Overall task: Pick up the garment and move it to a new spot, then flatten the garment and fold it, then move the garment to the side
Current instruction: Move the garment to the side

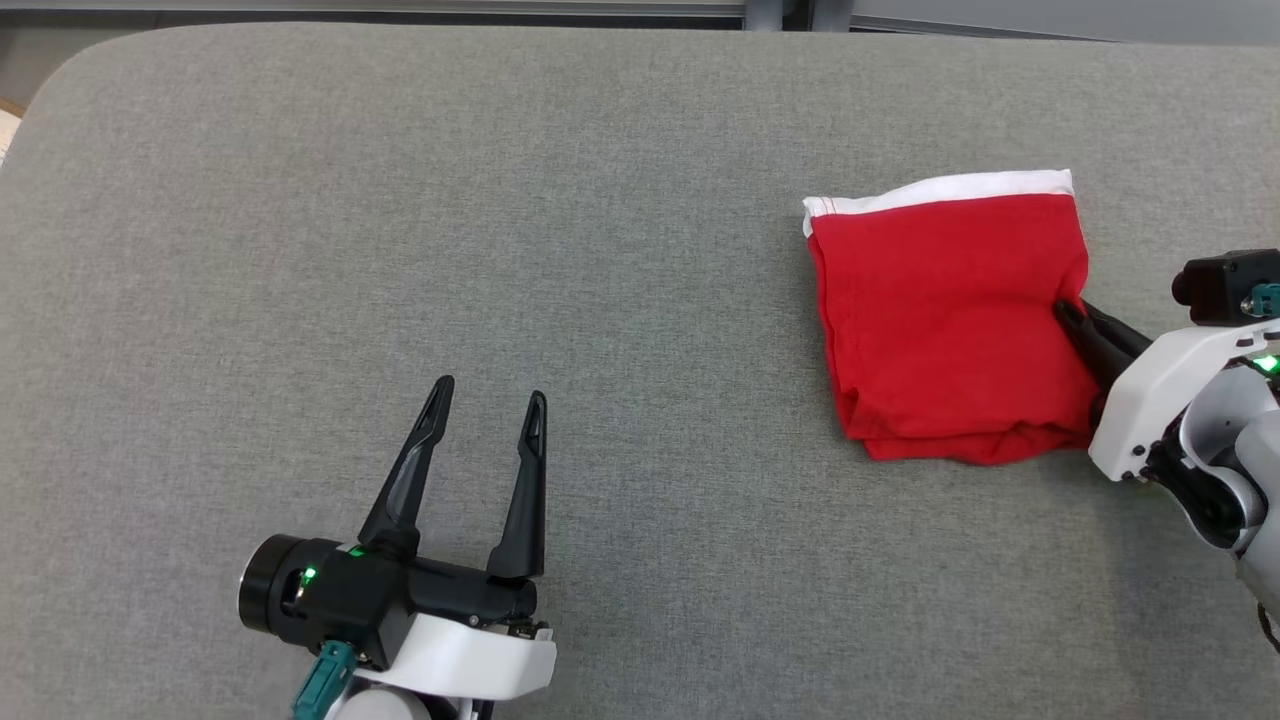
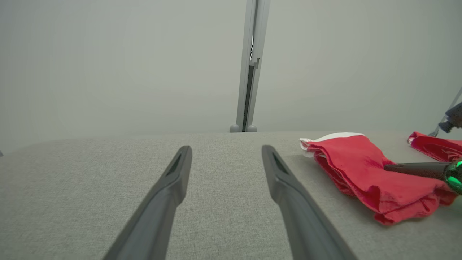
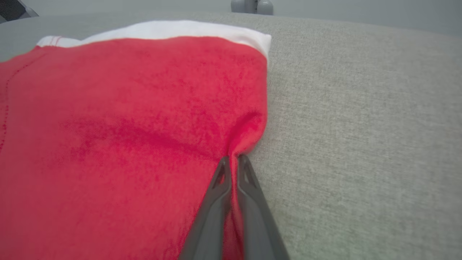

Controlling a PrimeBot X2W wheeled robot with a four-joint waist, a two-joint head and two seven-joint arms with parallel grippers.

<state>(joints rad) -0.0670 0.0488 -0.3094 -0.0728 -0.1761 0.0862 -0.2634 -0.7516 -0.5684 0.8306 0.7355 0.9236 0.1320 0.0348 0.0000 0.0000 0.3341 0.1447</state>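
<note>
Garment (image 1: 945, 320) folded | right edge pinched in right pincer (image 1: 1066, 313)

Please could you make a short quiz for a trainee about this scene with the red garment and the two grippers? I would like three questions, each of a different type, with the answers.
1. True or false: the left gripper is pinching the red garment.
2. Where does the right gripper hold the garment? A) at its far left corner; B) at its edge on the robot's right; C) at its near left corner.
3. Fill the gap: the band along the garment's far edge is ____.

Key: 1 false, its jaws stand open over bare table; 2 B; 3 white.
</note>
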